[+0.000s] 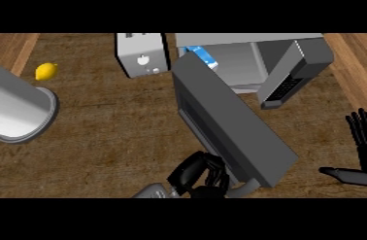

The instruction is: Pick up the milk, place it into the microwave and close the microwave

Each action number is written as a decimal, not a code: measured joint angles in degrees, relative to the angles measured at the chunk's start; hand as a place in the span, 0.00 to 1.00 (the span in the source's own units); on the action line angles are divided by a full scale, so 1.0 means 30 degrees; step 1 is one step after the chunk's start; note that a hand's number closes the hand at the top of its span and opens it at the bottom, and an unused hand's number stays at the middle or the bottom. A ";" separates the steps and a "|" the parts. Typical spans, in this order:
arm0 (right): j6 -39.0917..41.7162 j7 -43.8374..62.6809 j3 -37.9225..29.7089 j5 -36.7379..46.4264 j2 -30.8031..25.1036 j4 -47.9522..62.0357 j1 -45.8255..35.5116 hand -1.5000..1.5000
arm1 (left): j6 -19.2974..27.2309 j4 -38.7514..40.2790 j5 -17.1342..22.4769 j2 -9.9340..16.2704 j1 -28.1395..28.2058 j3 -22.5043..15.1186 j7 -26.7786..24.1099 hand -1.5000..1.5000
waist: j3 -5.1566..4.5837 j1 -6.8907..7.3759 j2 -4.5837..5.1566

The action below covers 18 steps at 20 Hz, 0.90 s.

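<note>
Wood-grain counter (108, 137) fills the head view, with a microwave (237, 49) at the top centre, its cavity pale and open. Just inside the cavity's left side shows a blue-and-white milk carton (201, 57), mostly hidden by the door (229, 122), which swings out as a long dark slab toward the lower edge. The left hand (199, 176) sits at the door's near end, fingers curled against its lower left corner, apparently pressing on it rather than gripping anything I can make out. The milk therefore lies well apart from that hand, up along the door's far end, so the placing looks done and the closing looks to be the step in hand.

To do it well, the hand should push along the door's outer face near its free edge and follow the hinge arc.

Resting at the right edge is the right hand (356, 137), fingers straight and spread.

Elsewhere stand a toaster (143, 54), a lemon (46, 71) and a grey pot (25, 112).
</note>
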 measured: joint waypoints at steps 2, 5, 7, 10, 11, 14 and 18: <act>0.0173 0.0236 0.0157 -0.0240 -0.0108 -0.0518 -0.0016 0.00 | 0.0782 0.0164 0.0718 0.0021 -0.0493 -0.0402 0.0030 0.00 | -0.0011 -0.0301 0.0027; 0.0397 0.0735 0.0450 -0.0626 -0.0020 -0.1259 -0.0296 0.00 | 0.1809 0.0228 0.1702 -0.0072 -0.1289 -0.0876 0.0012 1.00 | -0.0033 -0.0733 0.0070; 0.0550 0.1068 0.0563 -0.0915 -0.0082 -0.1688 -0.0456 0.00 | 0.2306 0.0246 0.2294 -0.0141 -0.2109 -0.1011 0.0059 1.00 | -0.0034 -0.1043 0.0102; 0.0714 0.1569 0.0875 -0.1173 -0.0129 -0.2320 -0.0698 0.00 | 0.3002 0.0425 0.3105 -0.0172 -0.3146 -0.1119 0.0124 1.00 | -0.0039 -0.1593 0.0204; 0.0772 0.1731 0.1006 -0.1234 -0.0119 -0.2502 -0.0740 0.00 | 0.3207 0.0476 0.3405 -0.0186 -0.3483 -0.1092 0.0123 1.00 | -0.0040 -0.1739 0.0240; 0.0983 0.2216 0.1353 -0.1467 -0.0136 -0.3098 -0.1005 0.00 | 0.3888 0.0664 0.4069 -0.0255 -0.4548 -0.0964 0.0049 1.00 | -0.0038 -0.2209 0.0335; 0.1250 0.2849 0.1842 -0.1661 -0.0282 -0.3878 -0.1426 0.00 | 0.4685 0.1035 0.4654 -0.0325 -0.6103 -0.0585 -0.0420 1.00 | -0.0036 -0.2798 0.0479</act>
